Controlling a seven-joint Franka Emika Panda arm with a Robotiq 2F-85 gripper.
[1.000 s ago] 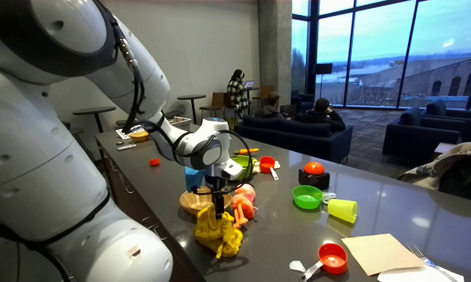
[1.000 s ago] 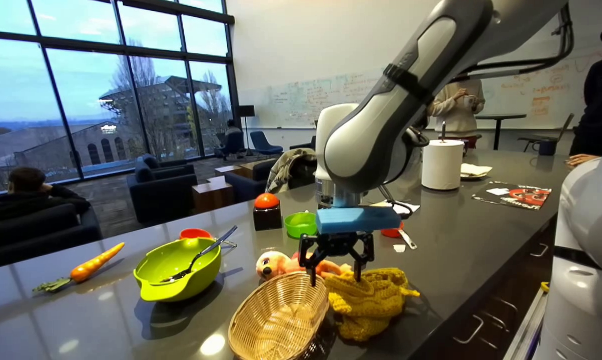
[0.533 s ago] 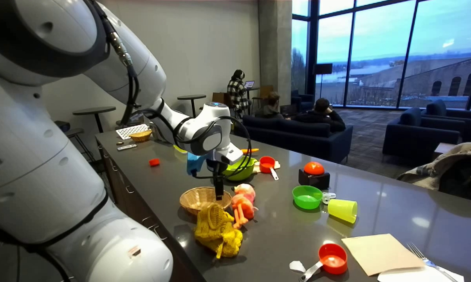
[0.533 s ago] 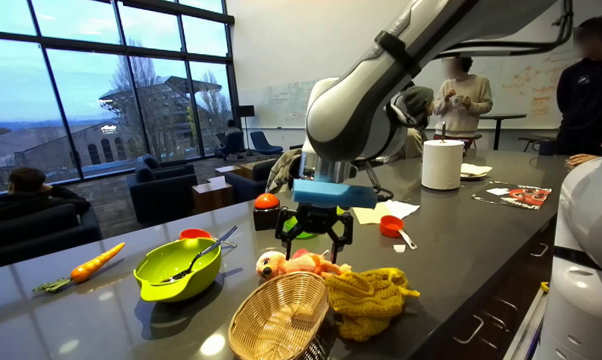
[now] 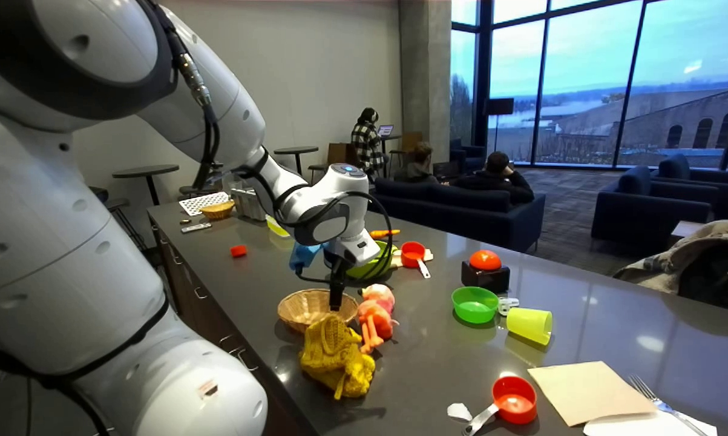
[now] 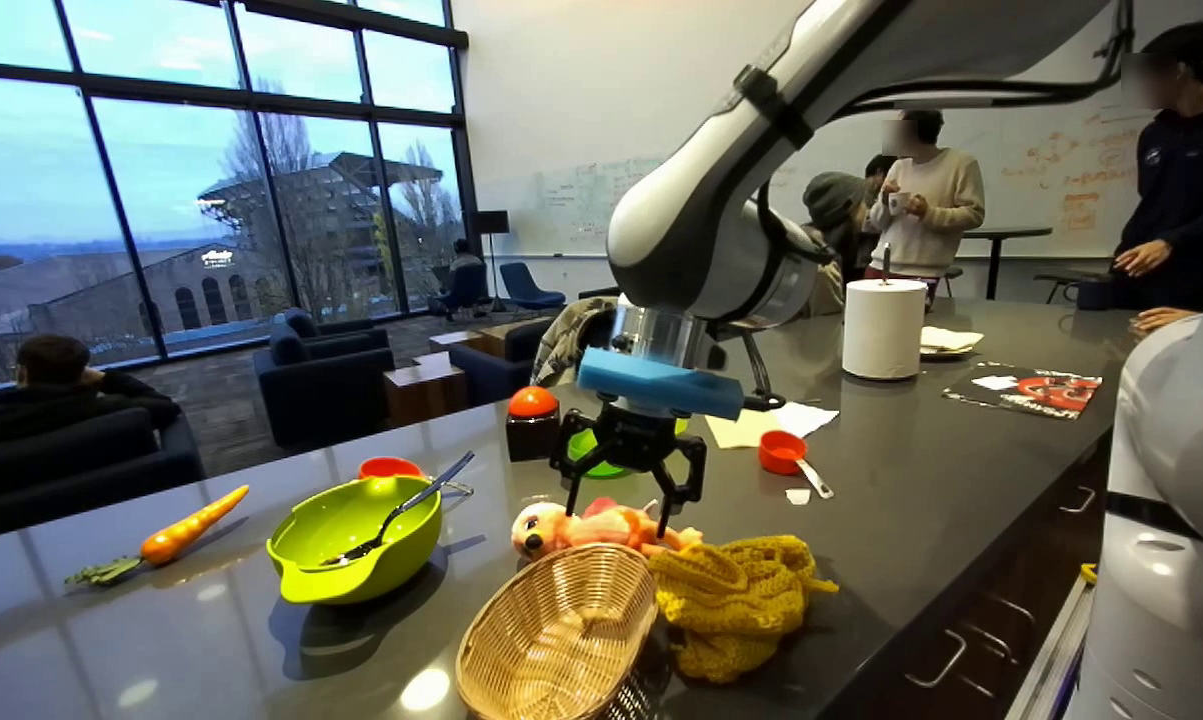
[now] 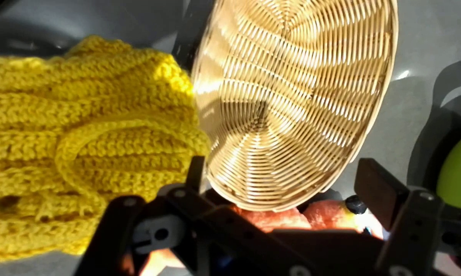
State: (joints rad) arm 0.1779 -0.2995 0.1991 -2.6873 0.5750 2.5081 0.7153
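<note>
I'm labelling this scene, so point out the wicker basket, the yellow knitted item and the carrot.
Wicker basket [image 7: 299, 88], wrist view: bare woven inside.
Yellow knitted item [image 6: 739, 600], in an exterior view: folded middle.
Carrot [image 6: 176, 534], in an exterior view: orange root.

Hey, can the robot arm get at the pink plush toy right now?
Probably yes: the jaws hang open near the pink plush toy, with nothing visible in between, though the wicker basket right alongside could crowd them.
</note>
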